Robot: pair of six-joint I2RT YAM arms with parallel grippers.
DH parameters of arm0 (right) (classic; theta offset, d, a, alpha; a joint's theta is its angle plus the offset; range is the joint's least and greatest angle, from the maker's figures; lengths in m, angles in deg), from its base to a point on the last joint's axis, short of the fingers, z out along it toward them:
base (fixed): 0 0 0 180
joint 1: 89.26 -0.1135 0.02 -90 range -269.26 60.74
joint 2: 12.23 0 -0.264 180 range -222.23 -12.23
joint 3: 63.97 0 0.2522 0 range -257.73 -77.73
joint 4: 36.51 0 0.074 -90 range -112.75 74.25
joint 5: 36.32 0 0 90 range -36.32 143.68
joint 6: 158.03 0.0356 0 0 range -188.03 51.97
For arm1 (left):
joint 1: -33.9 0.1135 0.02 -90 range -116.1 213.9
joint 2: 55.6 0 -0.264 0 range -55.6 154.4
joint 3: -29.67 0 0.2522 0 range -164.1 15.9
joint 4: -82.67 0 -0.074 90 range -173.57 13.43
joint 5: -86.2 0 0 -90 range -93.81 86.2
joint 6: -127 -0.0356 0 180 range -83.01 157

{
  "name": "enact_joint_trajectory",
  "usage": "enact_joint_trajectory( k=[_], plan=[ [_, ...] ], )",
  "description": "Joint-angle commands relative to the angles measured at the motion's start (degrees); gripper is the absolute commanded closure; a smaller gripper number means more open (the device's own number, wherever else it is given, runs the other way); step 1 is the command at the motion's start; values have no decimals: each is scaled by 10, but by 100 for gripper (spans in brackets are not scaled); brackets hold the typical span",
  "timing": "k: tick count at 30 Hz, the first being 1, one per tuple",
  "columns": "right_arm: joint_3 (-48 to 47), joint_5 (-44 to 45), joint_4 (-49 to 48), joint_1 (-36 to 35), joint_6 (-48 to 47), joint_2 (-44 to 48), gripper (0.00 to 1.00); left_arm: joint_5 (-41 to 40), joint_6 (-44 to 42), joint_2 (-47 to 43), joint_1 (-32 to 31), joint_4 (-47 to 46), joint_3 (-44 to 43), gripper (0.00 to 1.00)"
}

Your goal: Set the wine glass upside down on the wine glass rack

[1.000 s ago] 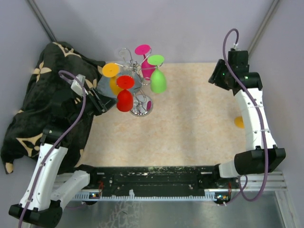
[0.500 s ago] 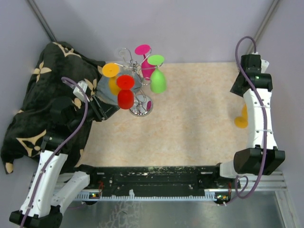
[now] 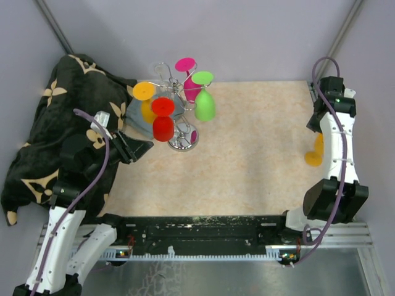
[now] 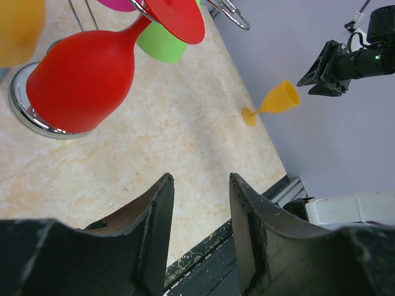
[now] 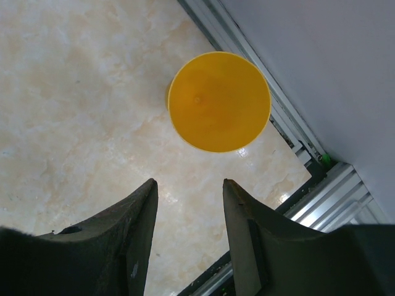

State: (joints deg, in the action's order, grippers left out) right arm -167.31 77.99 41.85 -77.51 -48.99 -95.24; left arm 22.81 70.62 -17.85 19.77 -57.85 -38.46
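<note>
The silver wine glass rack [image 3: 182, 140] stands at the table's back left. Red [image 3: 163, 126], green [image 3: 205, 106], magenta [image 3: 185, 65] and orange [image 3: 143, 91] glasses hang on it upside down. A loose orange wine glass [image 3: 313, 155] stands upright near the right edge, partly behind the right arm. My right gripper [image 5: 189, 182] hovers open above it, and the glass's round mouth [image 5: 219, 102] lies just beyond the fingertips. My left gripper [image 4: 200, 179] is open and empty, near-left of the rack, with the red glass [image 4: 80, 86] ahead of it.
A black cloth with gold flowers [image 3: 49, 123] is heaped at the left. Grey walls close in behind and at both sides. A metal rail [image 5: 308, 154] runs along the right edge beside the orange glass, and the black base bar [image 3: 197, 228] lines the front.
The right arm has swung right and to the front, towards the right wall, ending over the orange glass. The left arm has drawn back from the rack towards the near left.
</note>
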Motion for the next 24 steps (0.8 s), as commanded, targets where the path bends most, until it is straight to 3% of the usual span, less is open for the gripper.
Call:
enact_joint_trajectory(
  k=[1, 24],
  plan=[
    [1, 2, -23, 8, -8, -15, 53, 3, 3, -11, -3, -10, 6, 53],
    [-41, -12, -25, 43, -20, -152, 55, -4, 0, -9, -3, -8, 25, 53]
  ],
)
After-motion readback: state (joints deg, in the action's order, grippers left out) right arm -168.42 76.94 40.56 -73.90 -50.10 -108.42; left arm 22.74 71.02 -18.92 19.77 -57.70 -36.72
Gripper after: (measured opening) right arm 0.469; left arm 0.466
